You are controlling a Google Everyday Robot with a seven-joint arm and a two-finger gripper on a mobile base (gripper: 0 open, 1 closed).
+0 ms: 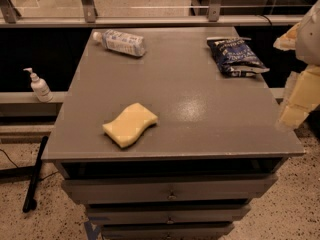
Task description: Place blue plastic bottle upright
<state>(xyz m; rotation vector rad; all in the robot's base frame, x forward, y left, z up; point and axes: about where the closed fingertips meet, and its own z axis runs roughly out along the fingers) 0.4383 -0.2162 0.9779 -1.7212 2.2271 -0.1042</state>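
One blue plastic bottle point(120, 42) lies flat, label unreadable; pincer point(296, 106) far right.

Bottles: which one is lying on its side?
The blue plastic bottle, far-left on the table; the pump bottle stands upright on the ledge. The gripper hangs at right edge.

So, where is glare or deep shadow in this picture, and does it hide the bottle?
Camera view: dim, warm light; soft glare on the table right of the sponge; the bottle, lying at the far left corner, is plainly lit; deep shadow fills the drawer gap; the gripper hangs pale at the right edge.
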